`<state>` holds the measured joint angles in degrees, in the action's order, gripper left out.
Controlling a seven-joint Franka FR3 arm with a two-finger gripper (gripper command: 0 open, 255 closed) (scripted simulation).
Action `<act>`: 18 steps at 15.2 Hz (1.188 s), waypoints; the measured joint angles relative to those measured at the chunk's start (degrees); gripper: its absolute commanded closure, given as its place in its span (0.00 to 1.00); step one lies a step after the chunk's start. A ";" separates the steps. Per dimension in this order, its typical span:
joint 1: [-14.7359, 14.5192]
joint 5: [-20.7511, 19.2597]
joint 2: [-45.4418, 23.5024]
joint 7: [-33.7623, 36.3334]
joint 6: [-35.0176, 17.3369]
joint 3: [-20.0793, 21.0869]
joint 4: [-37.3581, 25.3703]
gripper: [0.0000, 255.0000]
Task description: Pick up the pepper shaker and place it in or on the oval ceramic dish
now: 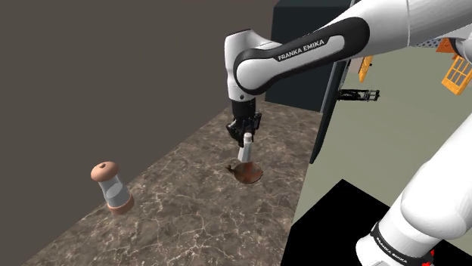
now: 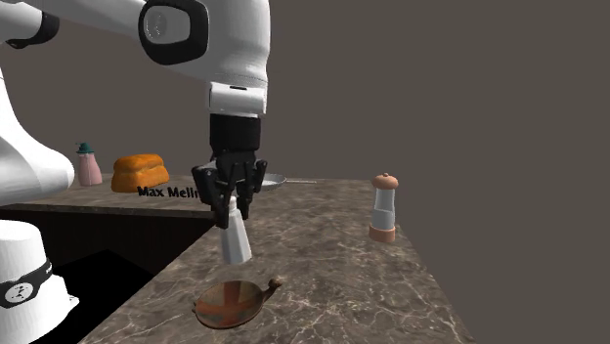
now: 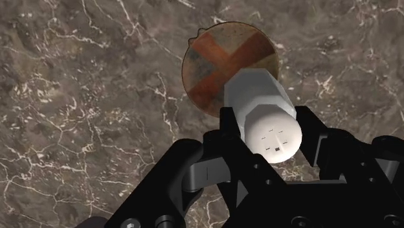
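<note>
One faceted shaker (image 3: pixel 260 100) over rust-brown dish (image 3: pixel 208 65)

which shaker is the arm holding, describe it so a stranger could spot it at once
On the dark marbled countertop, find the black gripper hanging over the brown dish. Clasped in it is a plain white shaker with small holes in its end. Unlike the other shaker standing apart on the counter, it has no brown cap or base.
</note>
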<state>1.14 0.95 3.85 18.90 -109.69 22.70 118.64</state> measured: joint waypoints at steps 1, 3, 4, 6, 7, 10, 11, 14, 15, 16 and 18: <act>0.00 -0.15 -0.38 0.10 -0.81 0.03 0.46 1.00; -0.05 -0.32 -0.88 0.31 -2.31 0.12 1.50 1.00; -0.06 -0.37 -1.01 0.35 -3.12 0.13 2.19 1.00; -0.06 -0.59 -1.57 0.49 -4.70 0.17 3.26 1.00; -0.07 -0.74 -1.92 0.60 -5.50 0.20 3.72 1.00; -0.13 -1.04 -2.67 0.91 -7.07 0.28 4.61 1.00; -0.13 -1.06 -2.70 0.92 -7.24 0.28 4.74 1.00; -0.14 -1.09 -2.77 0.95 -7.36 0.29 4.78 1.00; -0.14 -1.09 -2.78 0.95 -7.37 0.29 4.79 1.00; -0.14 -1.09 -2.78 0.95 -7.38 0.29 4.79 0.00; -0.14 -1.09 -2.78 0.95 -7.38 0.29 4.78 0.00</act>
<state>1.00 -0.14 1.07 19.85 -117.07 22.99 123.42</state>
